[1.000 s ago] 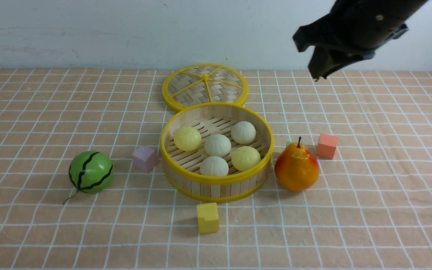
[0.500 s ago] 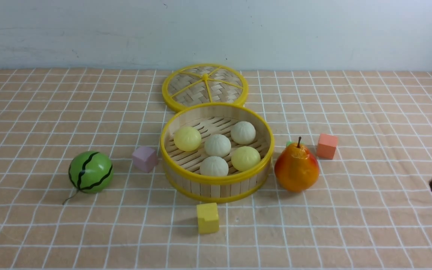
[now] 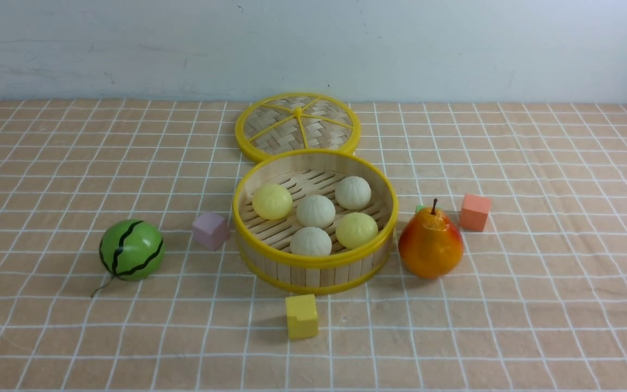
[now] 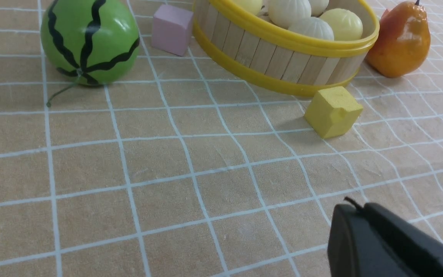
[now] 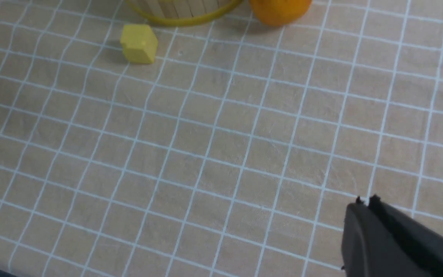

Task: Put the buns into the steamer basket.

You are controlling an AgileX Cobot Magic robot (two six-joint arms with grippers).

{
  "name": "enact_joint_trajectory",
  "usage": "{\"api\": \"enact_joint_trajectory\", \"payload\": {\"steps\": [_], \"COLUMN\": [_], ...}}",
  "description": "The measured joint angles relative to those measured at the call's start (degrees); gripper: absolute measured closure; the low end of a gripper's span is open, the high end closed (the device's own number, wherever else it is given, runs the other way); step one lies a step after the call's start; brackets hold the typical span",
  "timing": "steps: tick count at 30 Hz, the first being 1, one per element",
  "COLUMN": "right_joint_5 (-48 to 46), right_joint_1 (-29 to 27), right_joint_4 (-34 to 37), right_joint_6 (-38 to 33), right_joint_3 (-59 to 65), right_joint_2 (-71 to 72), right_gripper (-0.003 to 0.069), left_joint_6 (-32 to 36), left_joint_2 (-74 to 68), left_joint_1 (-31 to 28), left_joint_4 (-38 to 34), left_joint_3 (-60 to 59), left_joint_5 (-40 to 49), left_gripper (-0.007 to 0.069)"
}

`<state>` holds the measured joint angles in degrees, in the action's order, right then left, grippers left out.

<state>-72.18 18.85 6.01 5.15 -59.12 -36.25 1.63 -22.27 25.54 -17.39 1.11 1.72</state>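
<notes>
All five buns (image 3: 316, 210) sat inside the steamer basket (image 3: 313, 260) at the frame's centre. Low in the wrist views, the left gripper (image 4: 354, 209) and right gripper (image 5: 364, 202) each hung over bare cloth, fingers pressed together, holding nothing.

The checked tablecloth (image 3: 47, 337) carries the steamer basket (image 3: 313, 272), lid (image 3: 297, 124), watermelon (image 3: 131, 249), pear (image 3: 430, 247) and 3 cubes (image 3: 301, 316).

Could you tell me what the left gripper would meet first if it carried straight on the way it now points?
Probably the yellow cube: the left gripper points roughly at it across bare tablecloth, with the steamer basket behind. Depth is uncertain.
</notes>
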Motion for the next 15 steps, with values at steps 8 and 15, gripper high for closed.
{"api": "enact_joint_trajectory", "payload": {"steps": [8, 15], "right_joint_5": [30.0, 46.9], "right_joint_1": [-12.8, -14.8], "right_joint_4": [4.5, 1.6], "right_joint_6": [-10.9, -10.9], "right_joint_3": [24.8, 52.3], "right_joint_2": [20.2, 35.6], "right_gripper": [0.0661, 0.0659], "left_joint_6": [0.0, 0.0], "left_joint_2": [0.0, 0.0], "left_joint_1": [0.0, 0.0], "left_joint_4": [0.0, 0.0], "left_joint_3": [0.0, 0.0], "left_joint_5": [0.0, 0.0], "left_gripper": [0.0608, 0.0608]}}
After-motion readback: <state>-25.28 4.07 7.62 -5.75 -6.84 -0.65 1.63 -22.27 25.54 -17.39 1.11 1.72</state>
